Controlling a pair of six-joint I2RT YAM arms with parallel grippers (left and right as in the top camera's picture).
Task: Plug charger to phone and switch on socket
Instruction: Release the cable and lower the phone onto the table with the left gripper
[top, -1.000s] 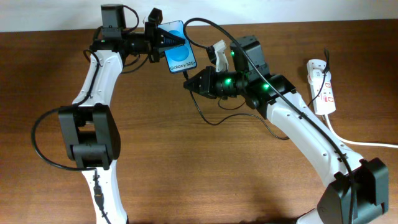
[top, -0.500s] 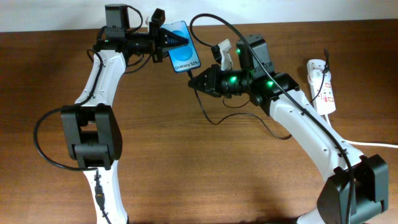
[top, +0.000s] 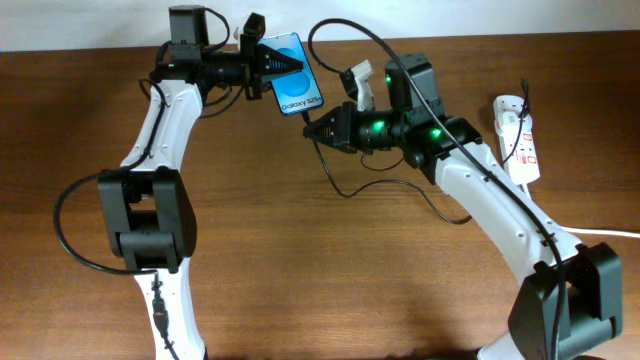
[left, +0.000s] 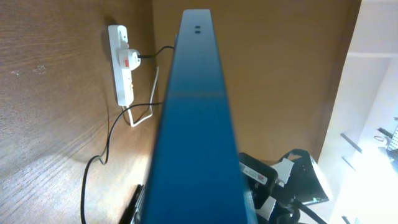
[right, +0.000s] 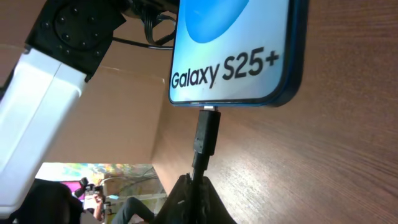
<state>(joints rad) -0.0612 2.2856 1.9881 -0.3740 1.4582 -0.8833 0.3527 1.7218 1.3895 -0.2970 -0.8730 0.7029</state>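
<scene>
My left gripper (top: 268, 68) is shut on the phone (top: 294, 87), blue screen reading "Galaxy S25", and holds it above the table at the back. In the left wrist view the phone's blue edge (left: 196, 124) fills the middle and hides the jaws. My right gripper (top: 312, 130) is shut on the charger's connector (right: 206, 134), a small black plug with its metal tip touching the phone's bottom edge (right: 236, 68). The thin black charger cable (top: 400, 185) loops across the table toward the socket (top: 518, 135), a white power strip at the right, also in the left wrist view (left: 122, 71).
The socket's thick white cord (top: 590, 228) runs off to the right. A thick black robot cable (top: 70, 225) loops beside the left arm's base. A white block (top: 355, 85) sits behind the right wrist. The table's back edge lies just behind the phone.
Over the last second my left gripper carried the phone a little right. My right gripper followed with the connector to the phone's bottom edge. Little movement in the last half second.
</scene>
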